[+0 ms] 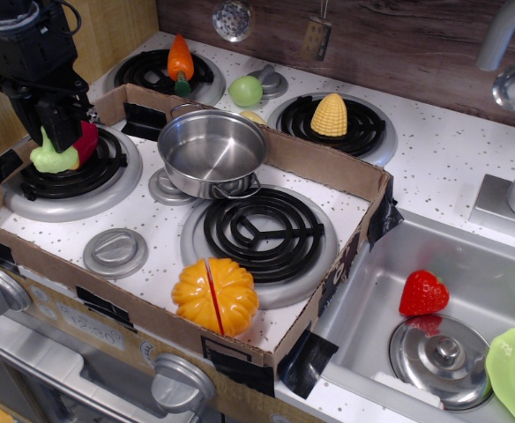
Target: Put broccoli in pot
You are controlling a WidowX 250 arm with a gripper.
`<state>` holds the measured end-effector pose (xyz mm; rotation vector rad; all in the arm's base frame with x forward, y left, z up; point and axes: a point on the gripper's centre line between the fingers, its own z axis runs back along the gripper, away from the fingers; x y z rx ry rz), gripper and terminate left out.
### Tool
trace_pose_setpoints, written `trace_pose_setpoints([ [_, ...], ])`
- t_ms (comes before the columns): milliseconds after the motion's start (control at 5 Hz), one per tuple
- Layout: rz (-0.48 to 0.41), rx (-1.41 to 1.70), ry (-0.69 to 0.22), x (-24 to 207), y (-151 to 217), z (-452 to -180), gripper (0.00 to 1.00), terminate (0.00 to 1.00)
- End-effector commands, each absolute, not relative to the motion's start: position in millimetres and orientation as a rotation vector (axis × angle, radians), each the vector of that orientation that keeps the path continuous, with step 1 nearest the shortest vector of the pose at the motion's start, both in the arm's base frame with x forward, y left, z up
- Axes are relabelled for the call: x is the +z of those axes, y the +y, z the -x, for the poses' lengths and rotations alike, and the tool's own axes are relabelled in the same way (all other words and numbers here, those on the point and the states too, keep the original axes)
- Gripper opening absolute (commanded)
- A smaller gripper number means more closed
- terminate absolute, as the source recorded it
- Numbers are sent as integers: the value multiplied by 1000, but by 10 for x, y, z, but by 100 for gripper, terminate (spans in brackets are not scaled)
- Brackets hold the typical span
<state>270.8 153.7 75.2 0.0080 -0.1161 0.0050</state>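
Your broccoli sits pinched at the tips of the black fingers, which look clamped on it, though the contact is partly hidden. Just beside them lies the red-and-yellow fruit, with the left burner beneath. Well off to their right stands the pot, empty on the surface.

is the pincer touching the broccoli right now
Touching. The one camera view shows the pincer closed around the broccoli, its fingers overlapping the green toy's top with no gap, above the left burner. The pot sits apart, empty.
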Motion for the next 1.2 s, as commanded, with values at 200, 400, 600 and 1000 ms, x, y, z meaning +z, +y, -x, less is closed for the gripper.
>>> trace_pose_setpoints([
  [200, -34, -15, -114, 1267, 1045, -2835, 0, 0],
  [400, 11, -36, -117, 1313, 866, -2939, 0, 0],
  [600, 34, -74, -138, 1268, 807, -3035, 0, 0],
  [1000, 110, -137, -202, 1078, 677, -3207, 0, 0],
])
